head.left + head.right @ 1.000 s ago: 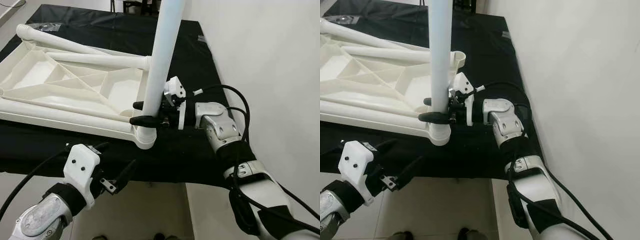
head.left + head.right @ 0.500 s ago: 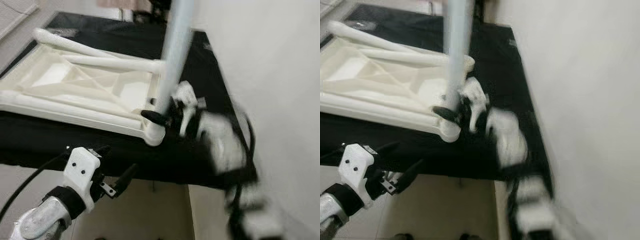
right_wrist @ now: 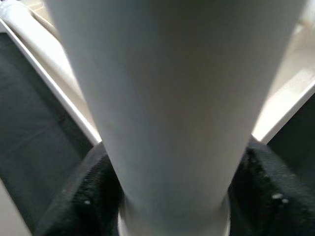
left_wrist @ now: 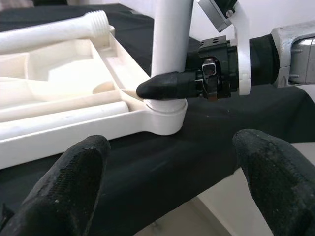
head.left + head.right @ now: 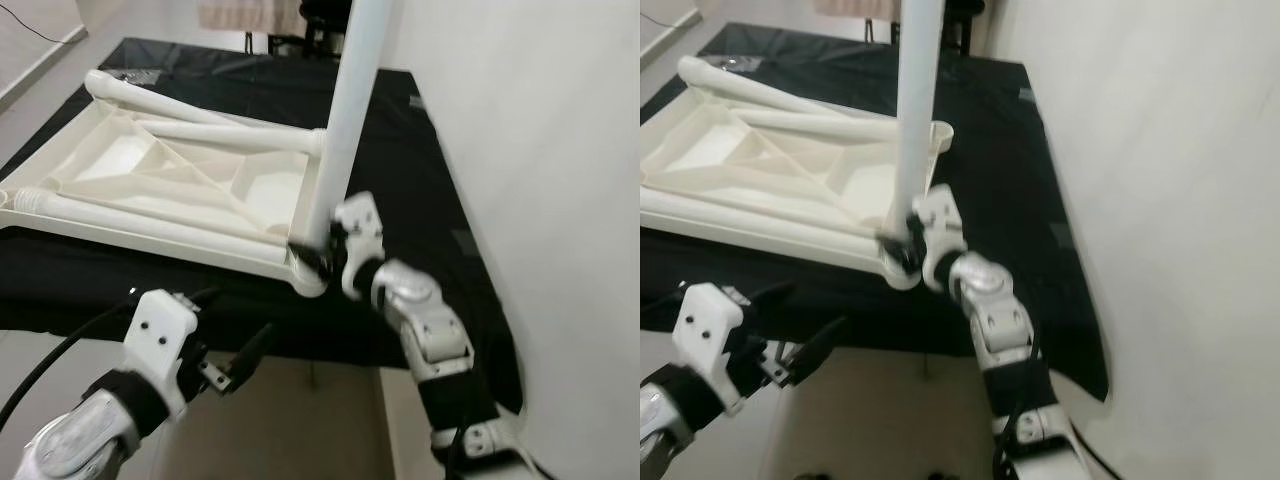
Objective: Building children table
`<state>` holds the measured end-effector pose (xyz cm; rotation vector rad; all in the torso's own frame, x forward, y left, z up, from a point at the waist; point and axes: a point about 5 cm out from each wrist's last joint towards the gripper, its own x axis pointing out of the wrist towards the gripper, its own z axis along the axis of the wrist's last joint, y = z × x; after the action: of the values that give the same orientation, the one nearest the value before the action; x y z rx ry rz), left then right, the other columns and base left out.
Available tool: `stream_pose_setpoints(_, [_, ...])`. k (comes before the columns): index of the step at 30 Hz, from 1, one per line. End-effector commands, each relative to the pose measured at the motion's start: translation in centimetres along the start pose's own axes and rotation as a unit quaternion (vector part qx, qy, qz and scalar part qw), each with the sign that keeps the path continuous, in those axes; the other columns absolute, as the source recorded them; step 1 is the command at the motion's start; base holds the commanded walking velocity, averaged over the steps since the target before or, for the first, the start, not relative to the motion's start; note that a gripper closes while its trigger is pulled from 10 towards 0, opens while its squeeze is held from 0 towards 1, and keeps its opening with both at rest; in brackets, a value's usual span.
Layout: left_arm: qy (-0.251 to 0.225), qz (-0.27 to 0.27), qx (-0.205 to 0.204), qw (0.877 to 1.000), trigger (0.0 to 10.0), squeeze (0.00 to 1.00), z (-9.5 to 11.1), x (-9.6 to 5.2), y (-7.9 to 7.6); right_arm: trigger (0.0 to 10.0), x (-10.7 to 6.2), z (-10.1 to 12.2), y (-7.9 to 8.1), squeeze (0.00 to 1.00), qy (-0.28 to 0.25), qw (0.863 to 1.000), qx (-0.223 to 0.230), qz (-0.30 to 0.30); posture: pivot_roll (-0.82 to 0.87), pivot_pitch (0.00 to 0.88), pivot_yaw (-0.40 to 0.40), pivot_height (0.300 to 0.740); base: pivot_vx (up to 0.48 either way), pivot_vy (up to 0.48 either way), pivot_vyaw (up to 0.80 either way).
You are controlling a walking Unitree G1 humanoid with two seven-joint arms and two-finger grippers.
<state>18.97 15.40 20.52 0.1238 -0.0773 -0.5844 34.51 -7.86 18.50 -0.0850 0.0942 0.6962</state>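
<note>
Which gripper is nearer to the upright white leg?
Right. The right gripper clasps the upright white leg at its base; the left gripper hangs open near the table edge.

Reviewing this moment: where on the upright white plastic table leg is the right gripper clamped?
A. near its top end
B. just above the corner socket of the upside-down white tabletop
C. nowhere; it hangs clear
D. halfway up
B: the right gripper has its black fingers shut around the upright white plastic table leg right above the corner socket of the upside-down white tabletop.
</note>
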Motion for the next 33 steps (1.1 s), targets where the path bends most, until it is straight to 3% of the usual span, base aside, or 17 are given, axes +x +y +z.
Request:
stream_pose_setpoints(1, [0.008, -0.009, 0.002, 1.0, 10.0, 0.0, -0.2, 0.0, -0.2, 10.0, -0.1, 1.1, 0.0, 1.0, -0.016, 1.0, 0.0, 0.027, 0.15, 0.228, -0.137, 0.74, 0.0, 0.0, 0.0])
stream_pose_setpoints(2, [0.007, -0.008, 0.001, 1.0, 10.0, 0.0, -0.2, 0.1, -0.2, 10.0, 0.0, 2.1, 0.0, 0.96, -0.037, 0.997, -0.011, 0.067, 0.15, 0.226, -0.141, 0.74, 0.0, 0.0, 0.0])
stream_pose_setpoints(3, [0.007, -0.008, 0.0, 1.0, 10.0, 0.0, -0.2, 0.1, -0.2, 10.0, 0.1, 2.9, -0.1, 0.0, -0.053, 0.992, -0.02, 0.11, 0.15, 0.225, -0.141, 0.74, 0.0, 0.0, 0.0])
stream_pose_setpoints(4, [0.007, -0.008, 0.0, 1.0, 10.0, 0.0, -0.2, 0.1, -0.2, 10.0, 0.1, 2.9, -0.1, 0.0, -0.053, 0.992, -0.02, 0.11, 0.15, 0.225, -0.141, 0.74, 0.0, 0.0, 0.0])
stream_pose_setpoints(5, [0.007, -0.008, 0.0, 1.0, 10.0, 0.0, -0.3, 0.2, -0.2, 10.0, 0.0, 3.5, 0.1, 0.0, -0.069, 0.984, -0.041, 0.156, 0.15, 0.225, -0.141, 0.74, 0.0, 0.0, 0.0])
stream_pose_setpoints(7, [0.006, -0.008, 0.0, 1.0, 10.0, 0.0, -0.2, 0.2, -0.2, 10.0, -0.6, 3.9, 0.4, 0.0, -0.066, 0.955, -0.1, 0.272, 0.17, 0.224, -0.141, 0.74, 0.0, 0.0, 0.0])
stream_pose_setpoints(8, [0.005, -0.008, 0.0, 1.0, 10.0, 0.0, -0.2, 0.2, -0.3, 10.0, -1.0, 3.8, 0.2, 0.0, -0.048, 0.933, -0.119, 0.336, 0.17, 0.224, -0.141, 0.74, 0.0, 0.0, 0.0])
stream_pose_setpoints(14, [0.011, -0.012, -0.002, 1.0, 10.0, 0.0, -0.3, 0.0, -0.4, 10.0, 0.1, 4.0, -0.4, 0.0, -0.031, 0.927, -0.132, 0.35, 0.19, 0.226, -0.141, 0.74, 0.0, 0.0, 0.0])
stream_pose_setpoints(15, [0.018, -0.015, -0.001, 1.0, 10.0, 0.0, -0.5, -0.1, -0.5, 0.0, 0.5, 4.5, -0.6, 0.0, -0.03, 0.923, -0.113, 0.367, 0.2, 0.228, -0.139, 0.74, 0.0, 0.0, 0.0])
stream_pose_setpoints(20, [0.018, -0.014, 0.0, 1.0, 10.0, 0.0, -0.4, -0.3, -0.5, 0.0, 0.6, 4.8, -0.8, 0.0, -0.028, 0.919, -0.11, 0.379, 0.21, 0.232, -0.139, 0.74, 0.0, 0.0, 0.0])
stream_pose_setpoints(25, [0.018, -0.008, 0.001, 1.0, 10.0, 0.0, -0.4, -0.4, -0.4, 0.0, 0.7, 4.7, -1.7, 0.0, -0.021, 0.924, -0.114, 0.364, 0.2, 0.234, -0.141, 0.74, 0.0, 0.0, 0.0])
stream_pose_setpoints(27, [0.017, -0.009, 0.001, 1.0, 10.0, 0.0, -0.3, -0.4, -0.4, 0.0, 0.5, 3.8, -2.7, 0.0, -0.019, 0.94, -0.102, 0.324, 0.19, 0.239, -0.143, 0.74, 0.0, 0.0, 0.0])
stream_pose_setpoints(28, [0.017, -0.009, 0.001, 1.0, 10.0, 0.0, -0.3, -0.4, -0.4, 0.0, 0.5, 3.8, -2.7, 0.0, -0.019, 0.94, -0.102, 0.324, 0.19, 0.239, -0.143, 0.74, 0.0, 0.0, 0.0])
stream_pose_setpoints(33, [0.016, -0.01, 0.001, 1.0, 10.0, 0.0, -0.2, -0.5, -0.5, 0.0, -0.9, 0.9, -4.1, 0.0, -0.037, 0.97, -0.039, 0.236, 0.19, 0.243, -0.148, 0.74, 0.0, 0.0, 0.0])
